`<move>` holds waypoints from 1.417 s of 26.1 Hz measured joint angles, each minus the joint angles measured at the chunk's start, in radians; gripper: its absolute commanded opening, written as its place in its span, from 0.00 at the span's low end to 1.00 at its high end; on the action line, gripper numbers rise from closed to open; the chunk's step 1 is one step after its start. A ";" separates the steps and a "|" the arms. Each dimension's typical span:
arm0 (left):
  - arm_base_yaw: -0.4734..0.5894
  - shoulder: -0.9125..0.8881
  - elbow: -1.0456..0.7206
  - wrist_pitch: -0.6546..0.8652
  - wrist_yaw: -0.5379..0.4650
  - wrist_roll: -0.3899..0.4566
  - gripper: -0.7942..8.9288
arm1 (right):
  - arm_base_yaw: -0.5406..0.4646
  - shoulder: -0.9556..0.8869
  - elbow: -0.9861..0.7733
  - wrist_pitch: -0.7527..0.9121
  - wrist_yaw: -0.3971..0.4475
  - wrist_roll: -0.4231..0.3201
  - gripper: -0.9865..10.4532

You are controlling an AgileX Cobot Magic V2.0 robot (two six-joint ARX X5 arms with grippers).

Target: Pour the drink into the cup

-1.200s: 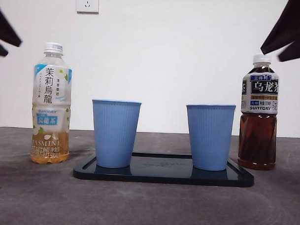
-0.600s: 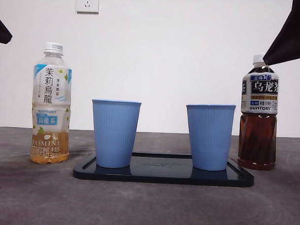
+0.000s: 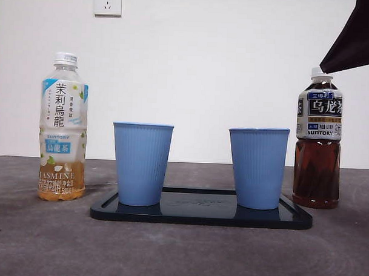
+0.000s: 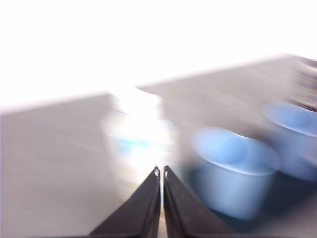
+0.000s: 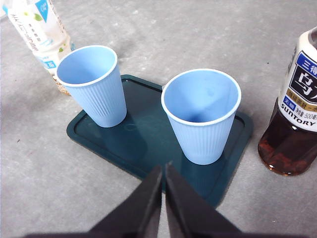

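Currently both bottles are standing capped beside the tray [image 3: 201, 215]; the right gripper [image 5: 163, 167], jaws pressed together, is hovering in front of the dark tea bottle [image 3: 318, 139]. Descending unopened, it would come down on the clear table in front of that bottle.

Two Suntory tea bottles flank the tray.
Jasmine tea bottle [image 3: 63, 128] reads "茉莉烏龍", "SUNTORY", "JASMINE"; dark oolong bottle [image 3: 318, 139] reads "SUNTORY", plus "500" in the right wrist view.
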 measured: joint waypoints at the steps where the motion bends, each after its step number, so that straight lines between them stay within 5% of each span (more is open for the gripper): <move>1: 0.037 -0.031 -0.046 0.025 -0.037 0.013 0.09 | 0.000 0.000 0.000 0.000 0.000 0.000 0.09; 12: 0.106 -0.311 -0.406 0.013 -0.106 0.037 0.09 | 0.000 0.000 0.000 0.002 0.000 0.000 0.09; 37: 0.106 -0.315 -0.414 0.024 -0.107 0.040 0.09 | -0.002 -0.032 -0.003 -0.003 0.010 -0.009 0.09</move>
